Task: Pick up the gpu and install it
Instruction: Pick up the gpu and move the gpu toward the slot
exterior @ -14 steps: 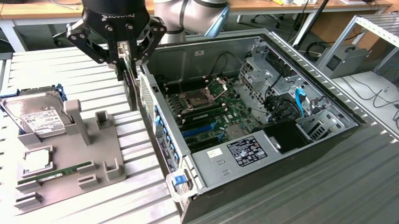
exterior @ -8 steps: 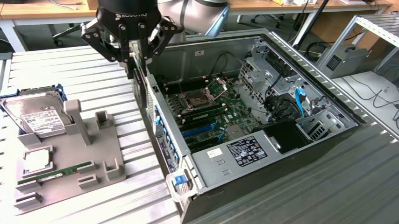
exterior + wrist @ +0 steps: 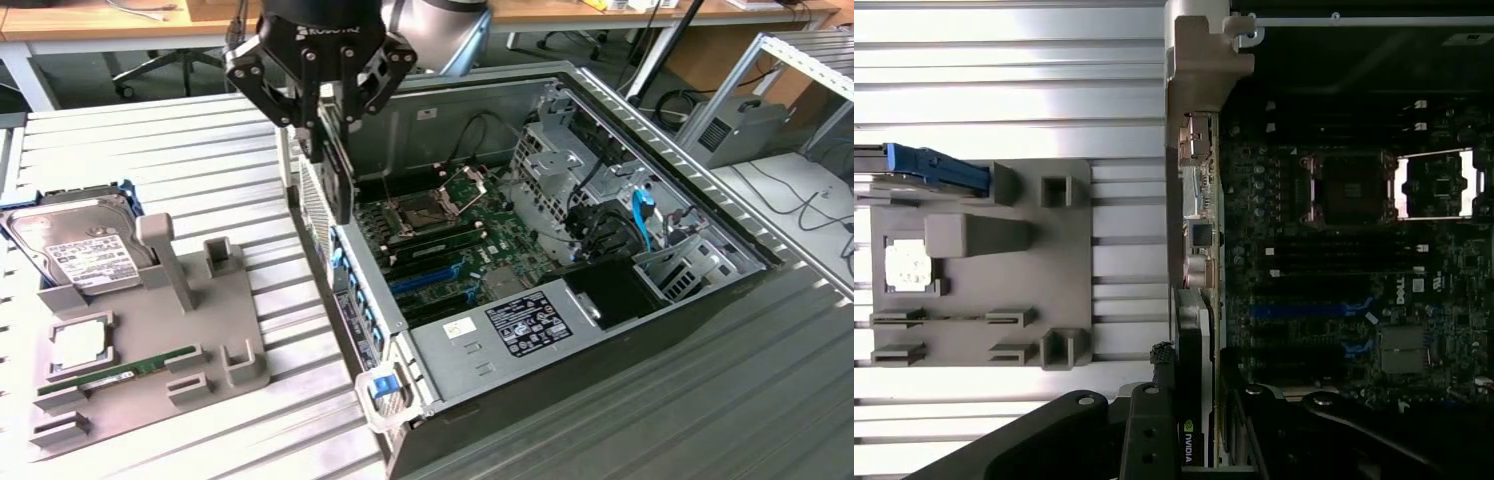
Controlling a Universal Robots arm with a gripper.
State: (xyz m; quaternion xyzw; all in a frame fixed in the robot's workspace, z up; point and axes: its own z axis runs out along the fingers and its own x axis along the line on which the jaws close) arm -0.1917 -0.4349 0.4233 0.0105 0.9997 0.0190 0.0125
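The gpu (image 3: 343,185) is a slim dark card hanging upright, edge down, over the open computer case's (image 3: 587,370) side nearest the exterior view's left. My gripper (image 3: 331,135) is shut on its upper end. In the wrist view the gpu (image 3: 1194,250) shows edge-on, its silver bracket (image 3: 1199,60) at the far end and a green logo near my gripper (image 3: 1189,415). It hangs beside the motherboard (image 3: 1334,260), above the case wall and to the left of the blue slots (image 3: 427,278).
A grey holder tray (image 3: 234,330) lies on the slatted table at the exterior view's left. It carries a hard drive (image 3: 80,250), a silver chip (image 3: 80,342) and a green memory stick (image 3: 114,375). Cables and drive cages (image 3: 614,220) fill the case's far side.
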